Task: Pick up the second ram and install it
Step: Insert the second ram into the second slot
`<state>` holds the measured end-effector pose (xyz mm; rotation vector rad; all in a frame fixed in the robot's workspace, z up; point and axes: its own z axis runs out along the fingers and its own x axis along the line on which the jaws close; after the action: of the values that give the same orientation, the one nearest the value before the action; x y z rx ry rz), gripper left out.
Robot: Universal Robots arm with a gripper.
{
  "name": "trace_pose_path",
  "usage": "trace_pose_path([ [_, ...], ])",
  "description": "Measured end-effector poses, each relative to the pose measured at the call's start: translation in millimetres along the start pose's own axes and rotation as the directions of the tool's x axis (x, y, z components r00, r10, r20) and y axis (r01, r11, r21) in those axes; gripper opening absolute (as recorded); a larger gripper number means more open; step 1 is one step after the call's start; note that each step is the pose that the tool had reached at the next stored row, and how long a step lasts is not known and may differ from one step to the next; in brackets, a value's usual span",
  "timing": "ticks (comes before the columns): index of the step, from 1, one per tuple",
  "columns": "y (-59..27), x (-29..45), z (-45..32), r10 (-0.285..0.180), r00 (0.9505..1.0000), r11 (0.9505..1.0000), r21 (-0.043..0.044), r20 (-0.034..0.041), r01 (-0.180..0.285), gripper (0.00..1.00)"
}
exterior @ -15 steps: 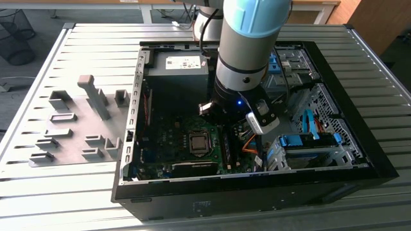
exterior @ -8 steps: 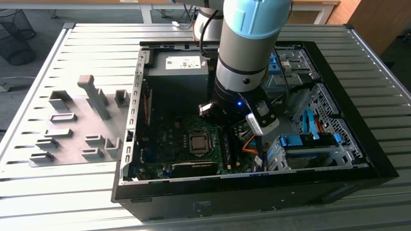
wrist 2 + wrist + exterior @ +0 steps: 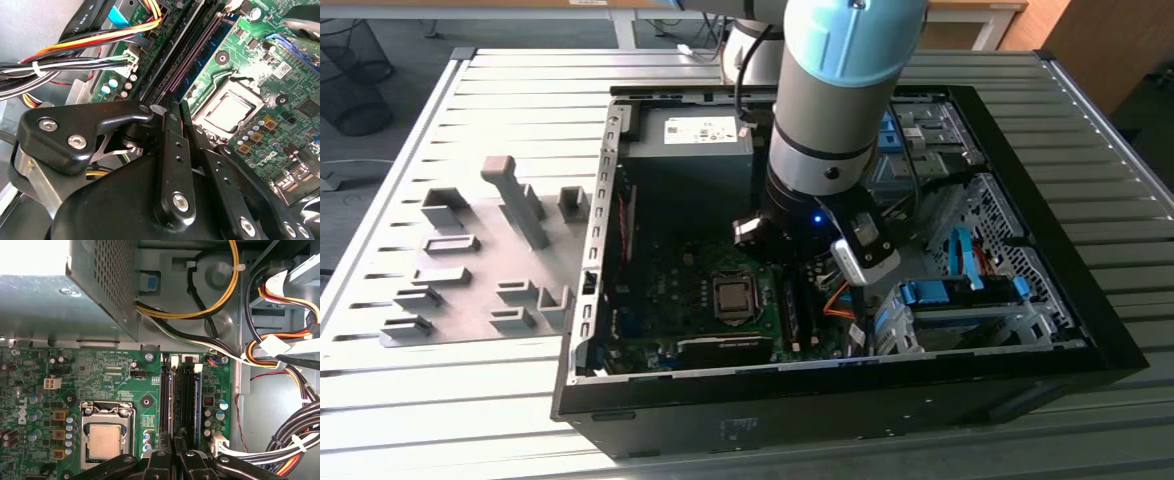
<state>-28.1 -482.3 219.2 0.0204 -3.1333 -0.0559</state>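
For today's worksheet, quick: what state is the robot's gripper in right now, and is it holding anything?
Gripper: fingers nearly closed over the motherboard's memory slots; whether a ram stick sits between them cannot be told.

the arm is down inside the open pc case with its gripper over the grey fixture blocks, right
Not quite. The arm is inside the PC case, but the gripper is over the motherboard's memory slots, as the first wrist view shows. The grey fixture blocks lie outside the case.

Even daylight; blown-out glare on power supply (image 3: pixel 35 257); near fingers (image 3: pixel 175 165) soft.
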Motion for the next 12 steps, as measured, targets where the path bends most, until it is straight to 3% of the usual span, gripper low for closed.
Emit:
trace_pose_path([
  [12,-0.1,-0.6,1.2,0.002,1.0000,1.0000,-0.0002,0.0001,-0.002,0.14],
])
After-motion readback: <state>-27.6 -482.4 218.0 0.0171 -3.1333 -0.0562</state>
